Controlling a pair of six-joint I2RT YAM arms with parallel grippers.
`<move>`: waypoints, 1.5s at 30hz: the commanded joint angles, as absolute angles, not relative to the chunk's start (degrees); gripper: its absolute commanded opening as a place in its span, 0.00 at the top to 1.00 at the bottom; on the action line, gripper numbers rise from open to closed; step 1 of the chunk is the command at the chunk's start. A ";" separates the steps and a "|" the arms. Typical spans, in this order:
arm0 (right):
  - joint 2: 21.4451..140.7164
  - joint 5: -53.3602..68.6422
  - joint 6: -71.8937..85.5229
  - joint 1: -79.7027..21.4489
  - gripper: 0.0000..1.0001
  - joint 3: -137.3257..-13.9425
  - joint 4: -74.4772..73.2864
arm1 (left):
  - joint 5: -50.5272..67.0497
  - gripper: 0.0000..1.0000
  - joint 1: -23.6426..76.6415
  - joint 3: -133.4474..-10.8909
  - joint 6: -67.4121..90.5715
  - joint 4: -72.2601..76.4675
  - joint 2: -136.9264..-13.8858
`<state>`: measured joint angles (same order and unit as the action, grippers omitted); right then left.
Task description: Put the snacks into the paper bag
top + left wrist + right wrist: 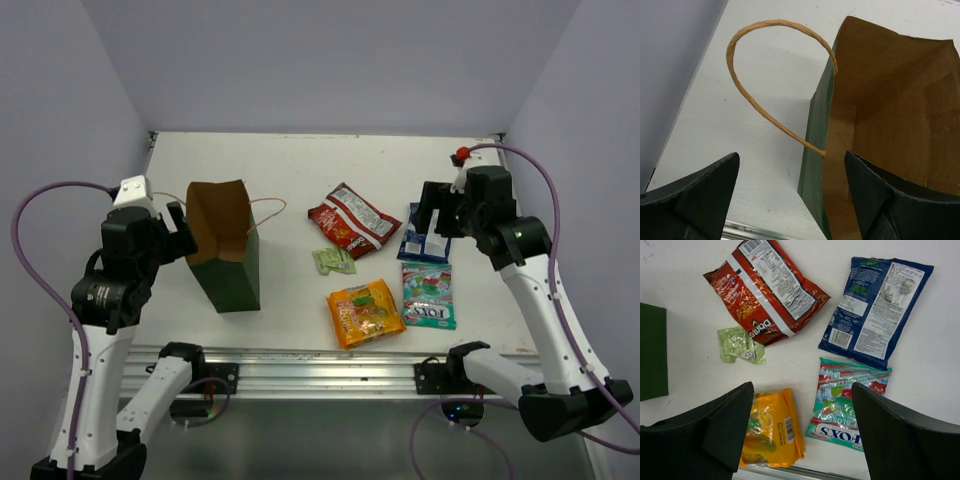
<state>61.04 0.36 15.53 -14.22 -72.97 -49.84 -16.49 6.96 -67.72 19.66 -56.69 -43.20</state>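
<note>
Green paper bag (232, 272) upright | snacks (352, 222) outside | left claw (791, 161), right claw (802, 387) spread

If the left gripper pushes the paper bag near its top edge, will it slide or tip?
Probably it tips: the paper bag stands tall on a narrow base, and it looks empty, so light. Its creased paper walls may buckle inward first. A push low on the green side would more likely slide it.
</note>
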 commanded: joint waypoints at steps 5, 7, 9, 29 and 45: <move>59.41 -1.58 16.61 -14.41 0.19 -71.37 -51.59 | -11.26 0.18 7.56 -63.55 20.74 -54.23 -42.45; 59.15 -1.41 16.44 -14.41 0.21 -70.06 -51.50 | -10.64 0.32 7.65 -62.14 20.48 -52.92 -42.28; 58.98 -0.19 16.17 -14.50 0.23 -67.87 -50.98 | -9.85 0.59 7.73 -60.92 20.30 -51.95 -42.36; 63.89 23.45 17.05 -22.76 0.22 -45.54 -38.94 | -7.73 1.00 7.82 -58.18 19.42 -47.37 -43.42; 71.20 17.33 18.19 -29.09 1.00 -45.51 -37.17 | -8.35 1.00 7.82 -58.54 19.07 -47.72 -43.24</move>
